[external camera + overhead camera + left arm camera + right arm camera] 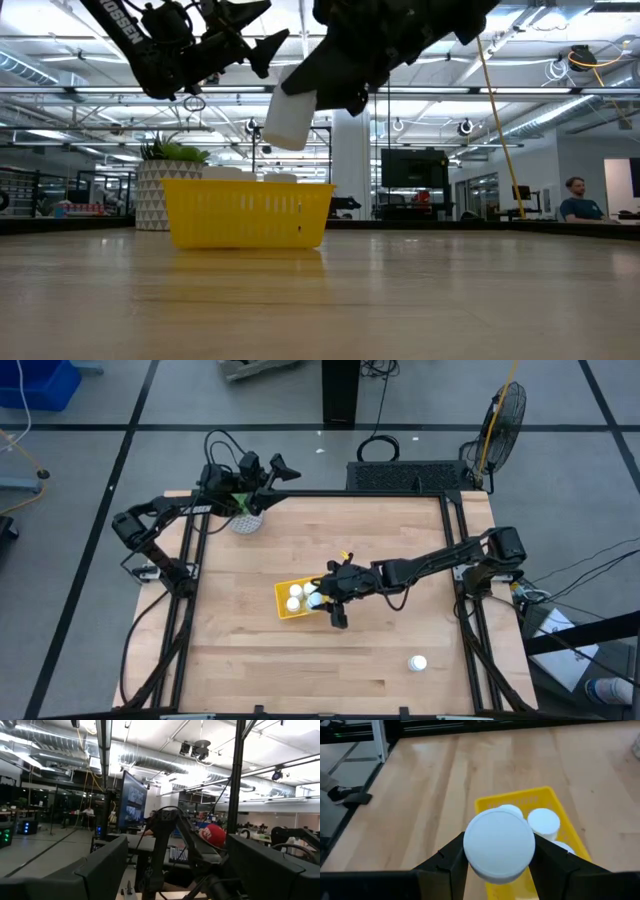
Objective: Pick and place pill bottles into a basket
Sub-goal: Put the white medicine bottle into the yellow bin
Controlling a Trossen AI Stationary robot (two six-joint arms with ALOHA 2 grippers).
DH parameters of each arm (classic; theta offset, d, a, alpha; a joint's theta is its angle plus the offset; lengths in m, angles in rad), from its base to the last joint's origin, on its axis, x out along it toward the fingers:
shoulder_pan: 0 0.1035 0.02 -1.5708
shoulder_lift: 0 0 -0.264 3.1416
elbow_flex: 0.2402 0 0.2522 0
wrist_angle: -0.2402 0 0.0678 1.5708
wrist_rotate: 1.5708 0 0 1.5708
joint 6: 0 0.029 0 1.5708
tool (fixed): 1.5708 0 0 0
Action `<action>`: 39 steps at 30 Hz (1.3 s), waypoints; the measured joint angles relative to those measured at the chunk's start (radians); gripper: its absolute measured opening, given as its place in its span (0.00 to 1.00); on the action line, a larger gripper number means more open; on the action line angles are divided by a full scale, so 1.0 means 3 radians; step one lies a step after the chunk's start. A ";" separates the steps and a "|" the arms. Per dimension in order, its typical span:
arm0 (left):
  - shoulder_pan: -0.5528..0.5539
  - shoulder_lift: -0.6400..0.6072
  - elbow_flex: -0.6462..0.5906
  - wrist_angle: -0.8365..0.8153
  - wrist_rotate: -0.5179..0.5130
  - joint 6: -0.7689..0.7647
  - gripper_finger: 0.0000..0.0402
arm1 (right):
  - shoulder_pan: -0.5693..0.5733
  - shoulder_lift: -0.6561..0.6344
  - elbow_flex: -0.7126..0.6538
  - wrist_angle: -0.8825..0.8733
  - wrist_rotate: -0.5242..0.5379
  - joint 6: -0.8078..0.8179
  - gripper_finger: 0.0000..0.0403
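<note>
Gripping a small white round-capped pill bottle (499,845), the right end effector (322,597) hangs above the shallow yellow plastic basket (283,596), ready to drop it in. Another bottle (418,662) waits toward five o'clock. The left end effector (262,472) idles spread wide at eleven o'clock.

Bright overhead lights; arms silhouetted, foreground blurred.

Light wood-plank tabletop (330,650) on grey floor (90,470) w/ dark tape lines. Black fan (505,415) at far right corner; blue bin (40,382) far left. Beyond: open hall, ceiling ducts (50,742), strip lights, monitor (412,168), seated person (577,200) at right.
</note>
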 joint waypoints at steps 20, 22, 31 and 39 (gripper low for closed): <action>0.0007 0.0000 0.0000 -0.0002 0.0062 0.0019 0.85 | -0.0069 -0.0001 -0.0155 -0.0025 -0.0137 0.0098 0.40; 0.0007 0.0000 0.0000 -0.0003 0.0061 0.0018 0.85 | -0.0070 -0.0001 -0.0155 -0.0022 -0.0135 0.0098 0.40; 0.0007 0.0000 0.0000 -0.0003 0.0061 0.0017 0.85 | -0.0118 -0.0001 -0.0257 0.0120 -0.0127 0.0079 0.40; 0.0007 0.0000 0.0000 -0.0003 0.0061 0.0013 0.86 | -0.0197 0.0003 -0.0380 0.0338 -0.0127 0.0096 0.40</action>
